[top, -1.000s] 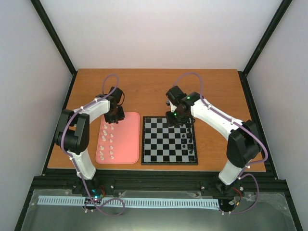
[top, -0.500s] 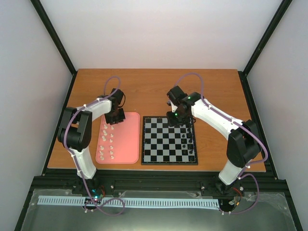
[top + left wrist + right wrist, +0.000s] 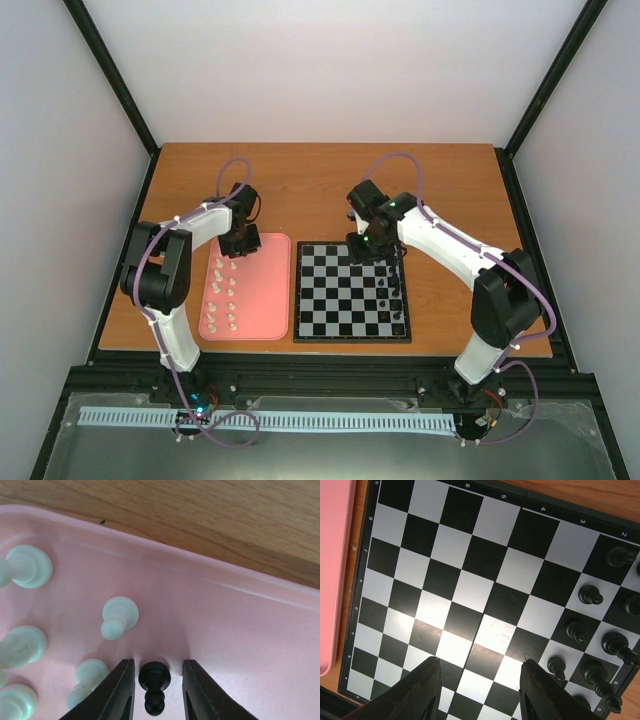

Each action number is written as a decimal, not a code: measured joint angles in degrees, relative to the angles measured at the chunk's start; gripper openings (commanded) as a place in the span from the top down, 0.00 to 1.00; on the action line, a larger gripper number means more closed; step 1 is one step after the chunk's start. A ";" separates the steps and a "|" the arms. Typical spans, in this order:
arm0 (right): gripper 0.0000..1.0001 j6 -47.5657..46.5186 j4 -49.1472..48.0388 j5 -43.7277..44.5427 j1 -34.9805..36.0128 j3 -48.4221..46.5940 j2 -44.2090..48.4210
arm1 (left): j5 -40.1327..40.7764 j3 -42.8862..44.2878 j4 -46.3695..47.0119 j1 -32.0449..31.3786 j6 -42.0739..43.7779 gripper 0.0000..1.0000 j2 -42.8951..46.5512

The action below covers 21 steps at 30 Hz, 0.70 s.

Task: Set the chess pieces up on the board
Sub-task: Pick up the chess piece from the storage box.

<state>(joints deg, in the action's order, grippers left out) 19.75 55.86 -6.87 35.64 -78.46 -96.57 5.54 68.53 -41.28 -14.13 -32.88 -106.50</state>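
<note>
Left gripper [image 3: 158,664]: fingers apart, one on each side of a black pawn [image 3: 154,680]. A thin gap showed on both sides, so we recorded no contact.
Right gripper [image 3: 480,664]: fingers wide apart with nothing between them, hanging over bare squares of the board [image 3: 470,590].
Top view only: we saw the whole layout on the table [image 3: 300,190]. The pink tray [image 3: 265,300] lay left of the board [image 3: 335,300], just beside it. The left gripper [image 3: 240,240] was at the tray's far end and the right gripper [image 3: 365,245] over the board's far edge. The pawn was hidden under the left wrist there.
Left wrist only: the pawn stood on the tray [image 3: 230,630] close to its rounded rim. It was glossy, with a ball head above a collar. White pieces [image 3: 120,617] were scattered to its left, pale and mint-tinged in this light.
Right wrist only: the black pieces [image 3: 590,595] showed as separate figures of differing heights, each within its own square. Rim markings, numerals on one side and letters on another, were legible.
White pieces [image 3: 224,295]: in two short columns on the tray's left half.
Black pieces [image 3: 395,295]: along the board's right side, in its last two files.
Board: flat, checkered black and white with a dark rim. Its left and middle squares were bare.
</note>
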 measured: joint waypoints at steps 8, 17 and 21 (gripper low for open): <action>0.49 0.00 -0.20 -0.52 0.00 0.20 0.00 | -0.02 -0.02 -0.07 0.00 0.11 0.67 0.42; 0.49 0.00 -0.44 -0.87 0.00 0.66 0.00 | -0.04 0.22 -0.46 0.00 0.13 0.74 1.49; 0.49 0.00 -0.48 -0.90 0.00 0.74 0.00 | -0.20 0.33 -0.55 0.00 0.22 0.85 1.46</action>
<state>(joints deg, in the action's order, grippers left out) 19.75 55.37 -7.77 35.64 -77.71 -96.57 5.34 68.86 -41.82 -14.13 -32.67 -105.03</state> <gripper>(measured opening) 0.508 0.214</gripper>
